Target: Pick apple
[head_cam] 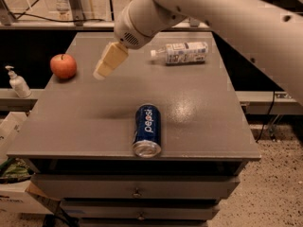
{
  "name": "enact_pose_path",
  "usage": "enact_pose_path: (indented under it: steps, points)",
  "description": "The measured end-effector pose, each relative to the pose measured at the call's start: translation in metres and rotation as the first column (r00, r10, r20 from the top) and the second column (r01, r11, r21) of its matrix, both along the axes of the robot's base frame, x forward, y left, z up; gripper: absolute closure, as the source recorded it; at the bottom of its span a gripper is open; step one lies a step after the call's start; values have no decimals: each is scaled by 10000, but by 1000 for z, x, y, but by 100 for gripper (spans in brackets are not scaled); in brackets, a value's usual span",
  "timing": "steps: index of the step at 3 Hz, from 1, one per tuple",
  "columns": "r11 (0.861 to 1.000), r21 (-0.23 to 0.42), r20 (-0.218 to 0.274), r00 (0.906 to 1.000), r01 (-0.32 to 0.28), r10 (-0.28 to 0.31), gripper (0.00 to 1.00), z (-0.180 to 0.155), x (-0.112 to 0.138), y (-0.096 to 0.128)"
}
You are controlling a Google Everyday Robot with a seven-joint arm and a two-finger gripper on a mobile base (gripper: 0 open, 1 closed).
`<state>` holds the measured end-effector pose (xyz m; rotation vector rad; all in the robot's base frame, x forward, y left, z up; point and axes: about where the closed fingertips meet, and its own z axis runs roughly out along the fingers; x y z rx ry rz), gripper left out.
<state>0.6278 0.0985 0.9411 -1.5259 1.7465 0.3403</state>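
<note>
The apple is small, round and red-orange with a short dark stem. It sits near the left edge of the grey table, towards the back. My gripper hangs from the white arm above the table, to the right of the apple and a little apart from it. Its cream fingers point down and to the left. It holds nothing that I can see.
A blue Pepsi can lies on its side near the front edge. A clear plastic bottle lies at the back right. A white pump bottle stands on a lower shelf to the left. Drawers sit below the tabletop.
</note>
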Motion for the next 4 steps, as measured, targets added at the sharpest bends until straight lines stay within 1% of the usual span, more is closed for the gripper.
enact_pose_path:
  steps: [1,2,3,4]
  points:
    - [9992,225,-90,9994,-332,334,0,-17,22,50]
    - [9981,332,-259,9983,-518,527,0,-34,41,86]
    - [9966,492,-508,9964,-658,683,0,-51,57,119]
    - [9955,588,-656,9948,-737,775,0,-61,66,139]
